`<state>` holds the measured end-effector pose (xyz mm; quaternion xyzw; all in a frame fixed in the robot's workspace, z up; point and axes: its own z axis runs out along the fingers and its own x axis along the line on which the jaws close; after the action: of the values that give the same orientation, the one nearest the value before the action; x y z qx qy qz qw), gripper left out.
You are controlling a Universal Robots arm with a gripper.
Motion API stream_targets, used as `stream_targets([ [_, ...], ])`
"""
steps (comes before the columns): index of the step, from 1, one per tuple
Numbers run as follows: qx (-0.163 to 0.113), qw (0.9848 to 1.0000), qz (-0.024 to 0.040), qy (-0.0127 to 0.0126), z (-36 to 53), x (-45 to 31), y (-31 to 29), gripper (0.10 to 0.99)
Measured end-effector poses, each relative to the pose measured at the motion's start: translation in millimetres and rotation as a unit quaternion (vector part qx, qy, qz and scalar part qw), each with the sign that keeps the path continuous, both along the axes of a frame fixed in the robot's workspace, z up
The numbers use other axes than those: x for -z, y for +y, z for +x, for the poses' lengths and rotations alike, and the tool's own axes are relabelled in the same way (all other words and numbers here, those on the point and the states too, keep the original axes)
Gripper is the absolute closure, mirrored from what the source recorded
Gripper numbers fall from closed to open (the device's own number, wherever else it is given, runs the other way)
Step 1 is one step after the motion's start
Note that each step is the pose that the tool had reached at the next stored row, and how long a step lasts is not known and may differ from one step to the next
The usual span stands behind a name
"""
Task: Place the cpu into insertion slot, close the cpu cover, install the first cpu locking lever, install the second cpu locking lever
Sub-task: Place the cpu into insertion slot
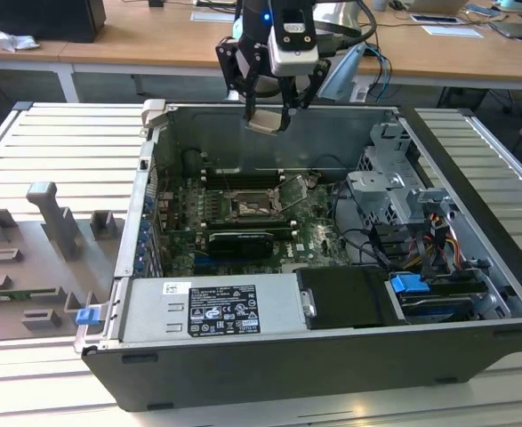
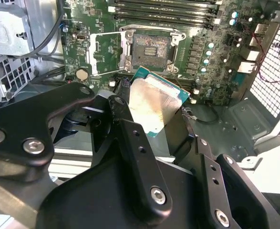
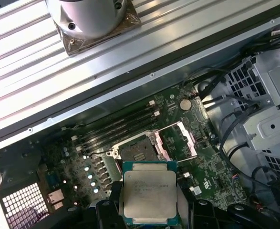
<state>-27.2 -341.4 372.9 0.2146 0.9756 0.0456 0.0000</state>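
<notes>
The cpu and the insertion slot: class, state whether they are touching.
Apart. In the exterior view the pincer holds the cpu in front of the case's far inner wall, well clear of the insertion slot below.

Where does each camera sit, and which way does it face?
Exterior view: off the arm, looking down into the computer case; gripper holds the cpu.
First wrist view: on the arm, looking down past the cpu at the insertion slot.
Second wrist view: on the arm, facing the insertion slot; gripper linkage shows.
All share cpu, insertion slot, open cpu cover.
</notes>
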Motion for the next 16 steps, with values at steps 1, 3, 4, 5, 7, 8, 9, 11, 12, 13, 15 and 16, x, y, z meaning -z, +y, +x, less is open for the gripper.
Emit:
stream_targets([
  [1, 0.002, 1.0000, 0.0000, 0.0000, 0.0, 0.2, 0.0, 0.549],
  [3, 0.010, 0.9999, 0.0000, 0.0000, 0.0, 0.5, 0.0, 0.549],
  [4, 0.015, 0.9999, 0.0000, 0.0000, 0.0, 0.6, 0.0, 0.549],
  [5, 0.018, 0.9998, 0.0001, 0.0000, 0.0, 0.8, 0.0, 0.549],
  [7, 0.027, 0.9996, 0.0001, 0.0000, 0.0, 1.0, 0.0, 0.549],
  [8, 0.028, 0.9996, 0.0000, 0.0000, 0.0, 1.0, 0.0, 0.549],
  [9, 0.030, 0.9995, 0.0000, 0.0000, 0.0, 1.1, 0.0, 0.549],
  [11, 0.034, 0.9994, 0.0000, 0.0000, 0.0, 1.1, 0.0, 0.549],
  [12, 0.036, 0.9994, 0.0000, 0.0000, 0.0, 1.2, 0.0, 0.549],
  [13, 0.037, 0.9993, 0.0000, 0.0000, 0.0, 1.2, 0.0, 0.549],
  [15, 0.042, 0.9991, 0.0001, 0.0000, 0.0, 1.3, 0.0, 0.549],
  [16, 0.044, 0.9990, 0.0000, 0.0000, 0.0, 1.3, 0.0, 0.549],
])
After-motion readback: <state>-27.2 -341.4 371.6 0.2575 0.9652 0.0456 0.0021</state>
